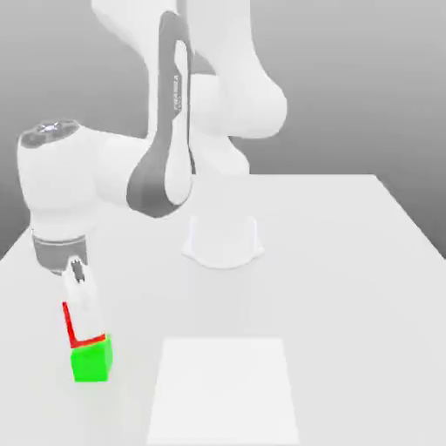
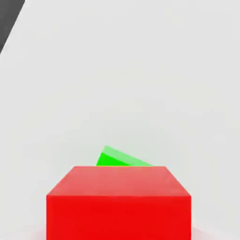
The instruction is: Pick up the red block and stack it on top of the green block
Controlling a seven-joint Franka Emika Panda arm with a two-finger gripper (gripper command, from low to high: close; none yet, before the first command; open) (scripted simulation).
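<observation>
The red block [image 1: 67, 323] is between the white fingers of my gripper [image 1: 84, 326], which is shut on it at the exterior view's left, near the table's front. Directly beneath it is the green block [image 1: 91, 362] on the table, and the red block's lower edge meets the green block's top. The front finger [image 1: 84, 303] covers most of the red block's near face. In the hand view the red block [image 2: 118, 201] is large and close, with a corner of the green block [image 2: 117, 158] peeking out beyond it.
The arm's round white base [image 1: 223, 241] stands mid-table behind the blocks. A lighter square patch [image 1: 225, 392] lies on the white table [image 1: 348, 287] to the exterior view's right of the blocks. A dark strip beyond the table's edge [image 2: 8, 21] is visible in the hand view.
</observation>
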